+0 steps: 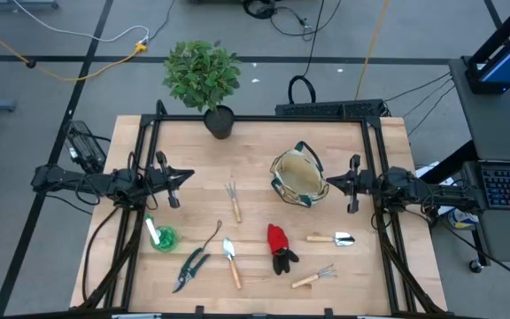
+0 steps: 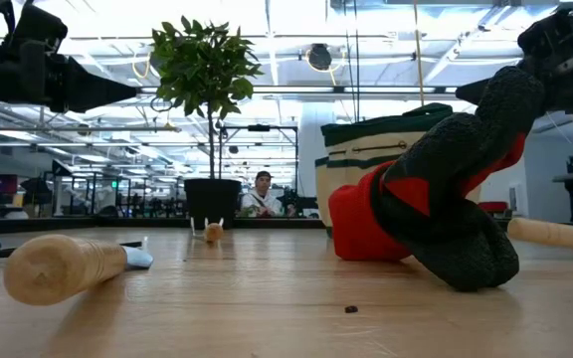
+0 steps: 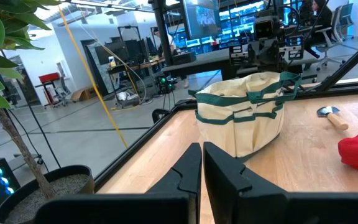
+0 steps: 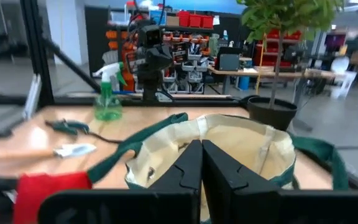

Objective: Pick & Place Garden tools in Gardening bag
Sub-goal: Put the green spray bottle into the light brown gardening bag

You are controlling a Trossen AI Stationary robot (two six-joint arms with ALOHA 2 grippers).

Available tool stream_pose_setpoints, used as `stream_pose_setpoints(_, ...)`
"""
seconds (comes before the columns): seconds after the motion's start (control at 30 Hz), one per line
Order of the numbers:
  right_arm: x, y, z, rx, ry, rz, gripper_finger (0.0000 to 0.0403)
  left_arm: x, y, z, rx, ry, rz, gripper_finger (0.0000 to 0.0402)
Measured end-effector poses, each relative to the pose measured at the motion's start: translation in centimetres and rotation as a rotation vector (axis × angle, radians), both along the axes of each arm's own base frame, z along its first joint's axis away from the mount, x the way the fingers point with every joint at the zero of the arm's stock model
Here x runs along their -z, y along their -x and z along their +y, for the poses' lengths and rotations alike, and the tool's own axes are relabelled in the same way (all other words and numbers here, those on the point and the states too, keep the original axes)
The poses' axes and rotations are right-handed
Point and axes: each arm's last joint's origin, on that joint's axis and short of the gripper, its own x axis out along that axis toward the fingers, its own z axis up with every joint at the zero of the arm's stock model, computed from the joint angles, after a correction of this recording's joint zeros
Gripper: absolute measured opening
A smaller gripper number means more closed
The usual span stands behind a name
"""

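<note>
The beige gardening bag (image 1: 297,177) with green trim stands upright right of the table's middle. It also shows in the left wrist view (image 3: 247,112) and the right wrist view (image 4: 229,143). The tools lie flat on the table. They are a fork (image 1: 234,199), a trowel (image 1: 231,261), dark shears (image 1: 189,270), red-black gloves (image 1: 279,248), a shovel (image 1: 333,238), a rake (image 1: 315,278) and a green round item (image 1: 160,237). My left gripper (image 1: 189,175) is shut and empty at the table's left, pointing toward the bag. My right gripper (image 1: 330,182) is shut and empty beside the bag's right rim.
A leafy plant in a black pot (image 1: 215,115) stands at the table's far edge. A black frame (image 1: 255,118) runs around the table. Bare wood lies between the fork and the bag. A person (image 2: 262,194) sits in the room beyond the table.
</note>
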Motion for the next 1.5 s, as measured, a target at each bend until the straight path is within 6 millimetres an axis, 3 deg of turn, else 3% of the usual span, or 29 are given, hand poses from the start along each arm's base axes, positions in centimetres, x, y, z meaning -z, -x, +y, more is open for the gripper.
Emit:
stream_pose_setpoints(0.73, -2.0, 0.3, -0.1, 0.049, 0.138, -0.196, 0.0000, -0.8, 0.0, -0.1, 0.061, 0.057, -0.104, 0.0024)
stream_pose_setpoints(0.93, -2.6, 0.5, 0.0, 0.048, 0.141, -0.262, 0.0000, -2.7, 0.4, -0.3, 0.136, 0.027, -0.292, 0.0024)
stream_pose_setpoints(1.2, -2.9, 0.5, 0.0, 0.052, 0.153, -0.289, 0.0026, -6.1, 0.8, -0.7, 0.275, 0.024, -0.239, 0.0032)
stream_pose_setpoints(1.5, -2.8, 0.4, 0.0, 0.033, 0.067, -0.283, 0.0112, -10.0, 2.3, -0.6, 0.338, 0.035, -0.082, 0.0125)
